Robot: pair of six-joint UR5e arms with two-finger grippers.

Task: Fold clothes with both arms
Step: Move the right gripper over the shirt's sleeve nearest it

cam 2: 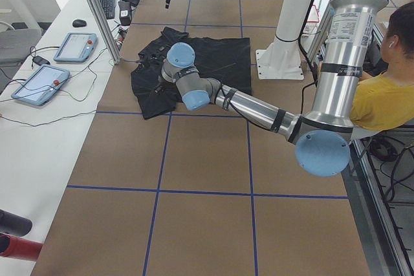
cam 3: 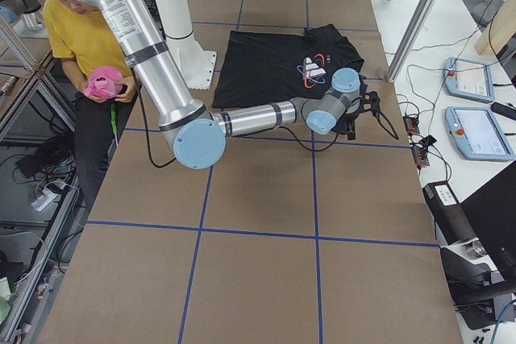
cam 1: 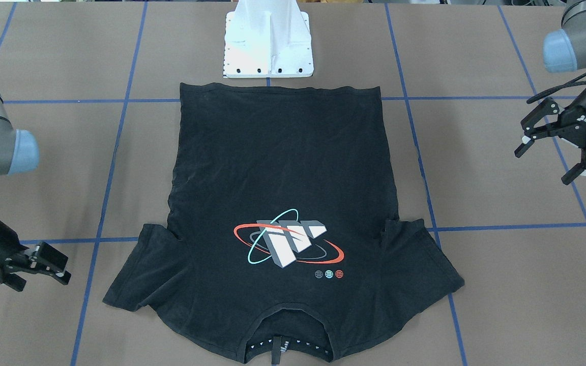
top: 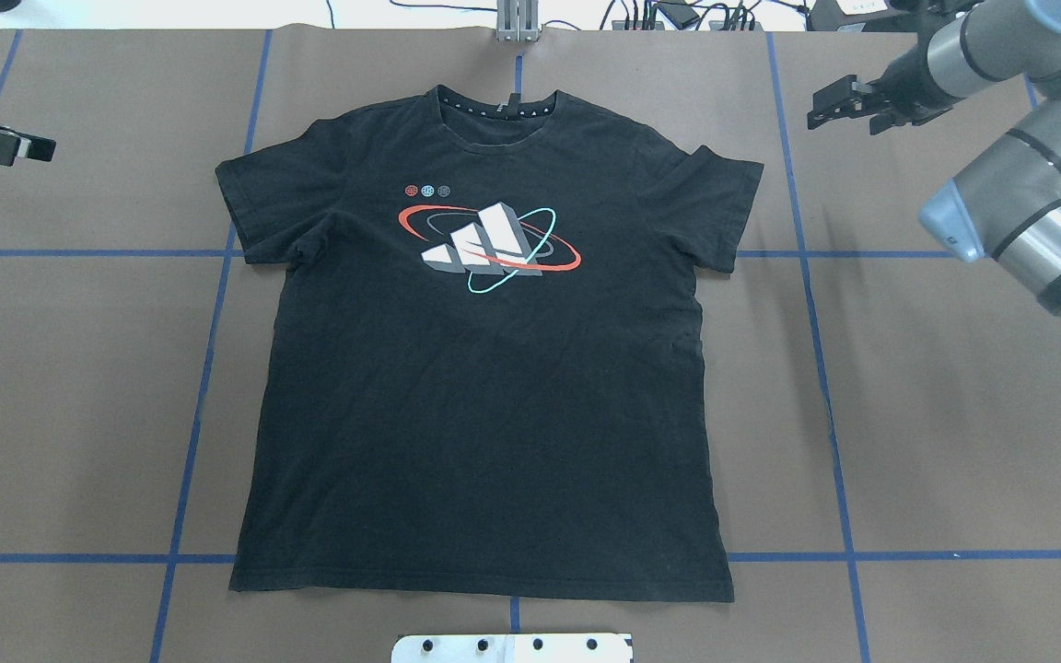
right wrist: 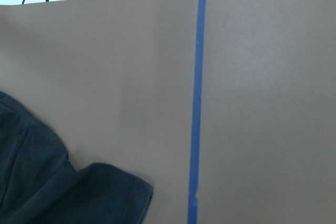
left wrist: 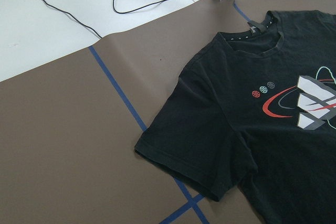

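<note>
The black T-shirt [top: 484, 396] lies flat on the brown table, graphic side up, collar at the far edge from the robot's base; it also shows in the front view [cam 1: 283, 168]. My left gripper [cam 1: 547, 162] hovers open and empty, off the shirt's sleeve side; in the overhead view it [top: 33, 145] is at the far left edge. My right gripper [top: 825, 106] is open and empty, beyond the other sleeve, and shows low left in the front view [cam 1: 61, 269]. The left wrist view shows a sleeve and the collar [left wrist: 210, 145]; the right wrist view shows a sleeve corner [right wrist: 47, 182].
The white pedestal base [cam 1: 268, 46] stands at the shirt's hem. Blue tape lines [top: 807, 276] grid the table. Cables and plugs [top: 659, 14] lie past the far edge. A person in yellow [cam 2: 388, 88] sits behind the robot; tablets [cam 2: 74, 46] lie on a side bench.
</note>
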